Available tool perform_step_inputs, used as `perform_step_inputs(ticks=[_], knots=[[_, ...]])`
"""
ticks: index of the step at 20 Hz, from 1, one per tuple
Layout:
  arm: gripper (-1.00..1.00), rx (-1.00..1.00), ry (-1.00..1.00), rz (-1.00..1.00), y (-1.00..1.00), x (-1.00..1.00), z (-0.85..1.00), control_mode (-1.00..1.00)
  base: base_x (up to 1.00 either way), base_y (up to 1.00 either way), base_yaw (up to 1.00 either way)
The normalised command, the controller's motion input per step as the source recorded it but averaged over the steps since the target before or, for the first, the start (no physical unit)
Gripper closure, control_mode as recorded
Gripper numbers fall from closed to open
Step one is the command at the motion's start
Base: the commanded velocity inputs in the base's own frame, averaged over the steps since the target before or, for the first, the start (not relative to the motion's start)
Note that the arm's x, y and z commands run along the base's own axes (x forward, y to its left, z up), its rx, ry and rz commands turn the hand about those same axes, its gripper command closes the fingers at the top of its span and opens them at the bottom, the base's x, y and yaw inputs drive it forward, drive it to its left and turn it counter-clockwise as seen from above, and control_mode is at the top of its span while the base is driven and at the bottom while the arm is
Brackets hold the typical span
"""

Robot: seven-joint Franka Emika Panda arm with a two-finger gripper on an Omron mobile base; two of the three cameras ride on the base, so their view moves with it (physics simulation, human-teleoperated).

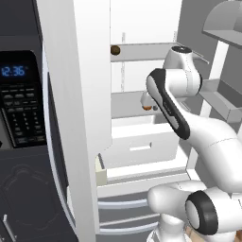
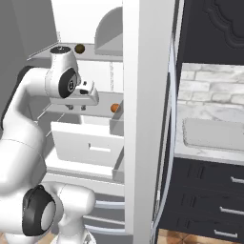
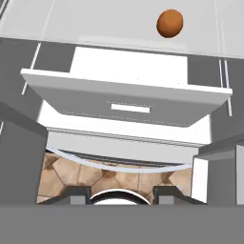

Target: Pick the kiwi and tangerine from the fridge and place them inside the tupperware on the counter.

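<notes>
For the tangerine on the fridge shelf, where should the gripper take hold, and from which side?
Grip the tangerine across its widest middle, coming in from the open front of the fridge. It is a plain round ball sitting free on the shelf, so probably any level pinch across the centre works.

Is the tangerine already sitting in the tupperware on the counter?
No, the tangerine lies on a fridge shelf, while the tupperware holds nothing.

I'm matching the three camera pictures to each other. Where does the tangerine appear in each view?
Left base view: tangerine, centre, peeking out beside the arm.
Right base view: left of centre, by the door edge.
Hand view: upper right.
Shared landmark: white inner drawer.
</notes>
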Motion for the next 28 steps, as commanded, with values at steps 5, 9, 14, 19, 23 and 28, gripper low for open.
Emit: perform_step_inputs(ticks=[5, 9, 14, 19, 23, 28], knots=[[-1.0, 0.0, -0.09, 0.0, 0.0, -0.13, -0.03, -1.0, 0.0, 0.0, 0.0], [-1.0, -0.04, 0.0, -0.03, 0.0, 0.19, -0.27, -1.0, 0.0, 0.0, 0.0], [-1.0, -0.04, 0.0, -0.07, -0.01, 0.5, -0.26, -1.0, 0.0, 0.0, 0.0], [-1.0, 0.0, -0.2, -0.22, -0.07, 0.31, -0.12, -1.0, 0.0, 0.0, 0.0], [-1.0, 0.0, -0.28, -0.27, -0.07, 0.23, -0.08, -1.0, 0.0, 0.0, 0.0], [-1.0, 0.0, -0.07, -0.1, -0.19, 0.25, 0.0, -1.0, 0.0, 0.0, 0.0]])
